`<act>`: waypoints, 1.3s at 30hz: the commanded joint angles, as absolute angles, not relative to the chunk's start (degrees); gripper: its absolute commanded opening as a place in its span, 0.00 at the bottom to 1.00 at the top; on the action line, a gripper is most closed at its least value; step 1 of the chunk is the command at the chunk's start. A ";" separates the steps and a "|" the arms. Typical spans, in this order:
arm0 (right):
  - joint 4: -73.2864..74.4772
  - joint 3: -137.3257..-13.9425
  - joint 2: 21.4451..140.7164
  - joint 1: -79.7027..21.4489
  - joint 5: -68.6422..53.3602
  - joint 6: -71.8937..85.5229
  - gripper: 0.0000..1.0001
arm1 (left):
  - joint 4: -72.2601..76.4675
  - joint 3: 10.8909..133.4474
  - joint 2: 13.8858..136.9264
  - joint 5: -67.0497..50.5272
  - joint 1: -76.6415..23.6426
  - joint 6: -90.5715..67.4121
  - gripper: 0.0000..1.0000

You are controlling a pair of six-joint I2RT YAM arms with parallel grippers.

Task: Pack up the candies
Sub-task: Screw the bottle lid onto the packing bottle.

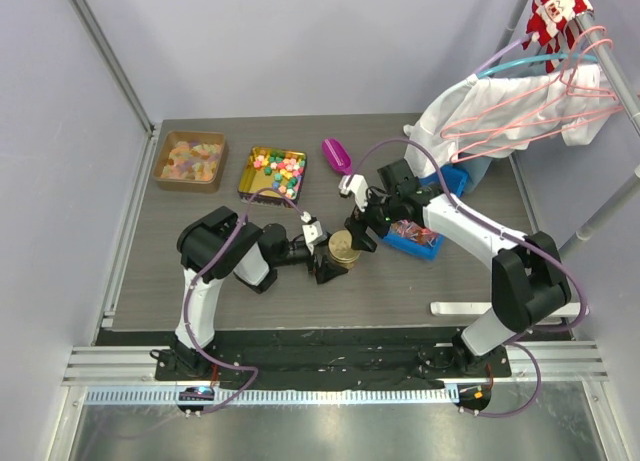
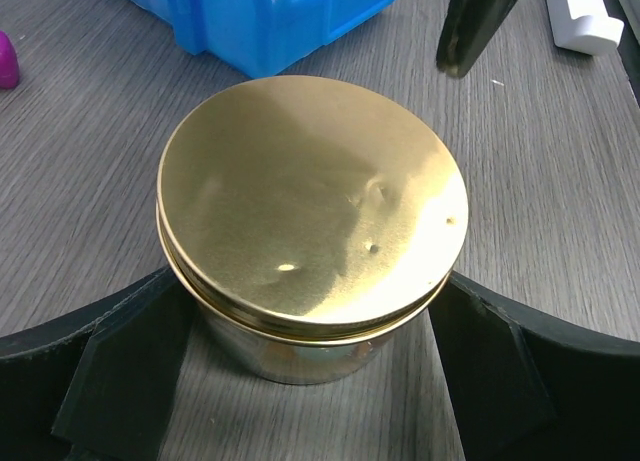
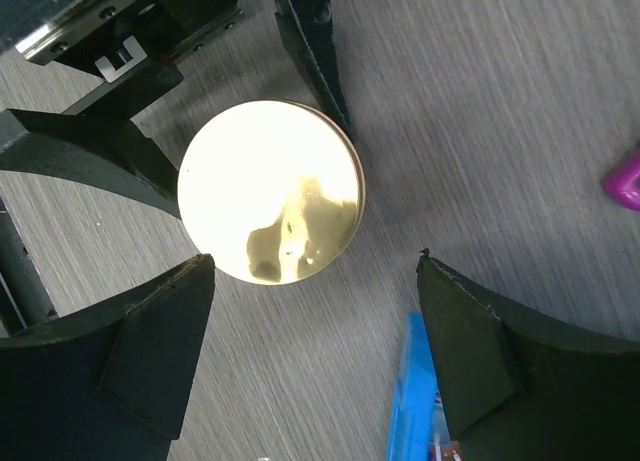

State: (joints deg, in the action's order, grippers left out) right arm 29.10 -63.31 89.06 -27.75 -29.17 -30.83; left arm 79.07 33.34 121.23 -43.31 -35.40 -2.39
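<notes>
Flanking gold tin (image 2: 310, 211), left jaws; right jaws spread above.

Orange, yellow, pale candies (image 1: 191, 160), far-left.

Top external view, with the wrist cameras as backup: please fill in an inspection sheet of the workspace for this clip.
Surface: dark wood-grain table.
Job's things: candies in a brown tray at far left; round gold tin, lid on, at centre.
Clutter: square gold tin of coloured sweets, magenta scoop, blue bin, white strip.
Grippers: left gripper flanks the round gold tin, contact unclear; right gripper open above it.
Cables: purple cables run along both arms.
Surroundings: pale walls; white garment on pink hangers at far right.
</notes>
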 commanded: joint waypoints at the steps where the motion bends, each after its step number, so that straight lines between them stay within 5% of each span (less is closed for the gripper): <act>1: 28.48 -65.83 90.00 -27.77 -33.39 -29.71 0.83 | 88.68 33.22 122.34 -45.53 -36.30 -2.29 1.00; 9: 28.12 -68.82 95.09 -27.69 -34.81 -26.98 0.59 | 88.59 33.57 122.34 -45.79 -36.30 -2.37 0.80; 24: 29.18 -71.01 98.96 -27.69 -34.45 -27.51 0.47 | 88.68 33.92 122.96 -44.91 -36.30 -2.64 0.78; 33: 30.59 -69.26 97.39 -27.69 -33.13 -28.48 0.27 | 88.59 34.10 123.05 -44.30 -36.21 -3.16 0.79; 39: 34.19 -67.95 95.98 -27.68 -32.35 -29.97 0.23 | 88.33 34.19 122.96 -43.77 -36.12 -3.43 0.79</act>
